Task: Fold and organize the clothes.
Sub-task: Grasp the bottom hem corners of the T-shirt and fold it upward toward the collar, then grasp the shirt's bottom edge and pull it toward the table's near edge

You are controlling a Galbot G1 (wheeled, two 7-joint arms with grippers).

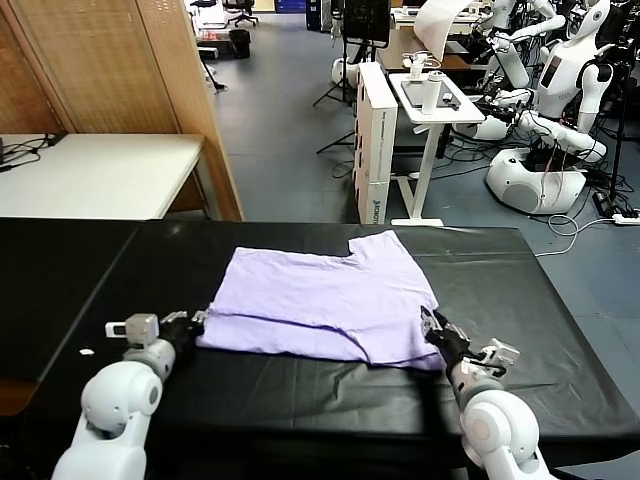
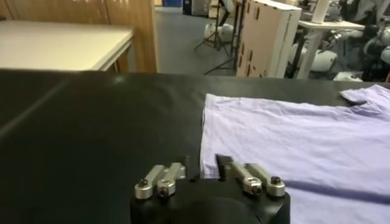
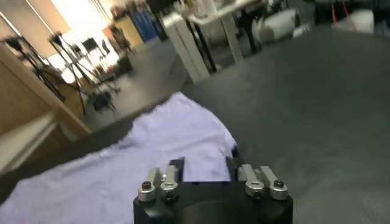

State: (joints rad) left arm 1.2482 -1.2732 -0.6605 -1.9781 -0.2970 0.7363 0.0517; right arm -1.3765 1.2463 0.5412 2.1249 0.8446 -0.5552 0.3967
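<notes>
The clothes are one light lavender T-shirt [image 1: 320,300], folded over itself and lying flat on the black table [image 1: 530,290], plain side up. My left gripper [image 1: 195,322] is at the shirt's near left corner. In the left wrist view this gripper [image 2: 203,167] is open, with the corner of the T-shirt [image 2: 292,134] lying between its fingers. My right gripper [image 1: 432,325] is at the near right corner. In the right wrist view it [image 3: 205,165] stands wide open, straddling the edge of the T-shirt [image 3: 152,158].
A small white scrap [image 1: 86,351] lies on the table at the near left. Beyond the table are a white desk [image 1: 90,170], a wooden partition [image 1: 150,80], stacked white boxes [image 1: 375,140], a standing desk [image 1: 435,100] and other robots [image 1: 560,100].
</notes>
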